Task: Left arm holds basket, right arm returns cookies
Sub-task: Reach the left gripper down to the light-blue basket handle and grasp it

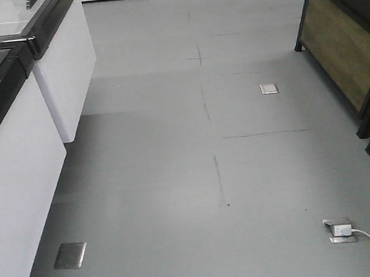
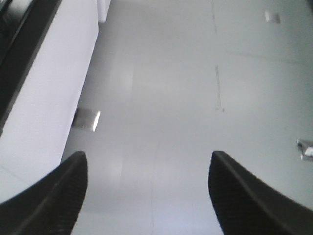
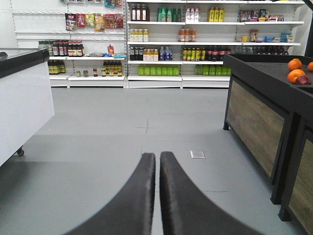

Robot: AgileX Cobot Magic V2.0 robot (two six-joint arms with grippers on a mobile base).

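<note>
left gripper (image 2: pixel 146 159): fingers spread wide, nothing between them, over grey floor (image 2: pixel 171 73). right gripper (image 3: pixel 157 159): fingers pressed together, holding nothing, facing stocked shelves (image 3: pixel 161 49). basket and cookies — neither in view anywhere. handling, as judged: cookies box light, stiff yet crushable — take it across the broad faces; basket by a loop handle.

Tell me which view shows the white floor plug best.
The front-facing view: the white plug sits whole and sharp in its floor socket. The left wrist view shows only a blurred piece at its right edge. The right wrist view shows nothing of it.
</note>
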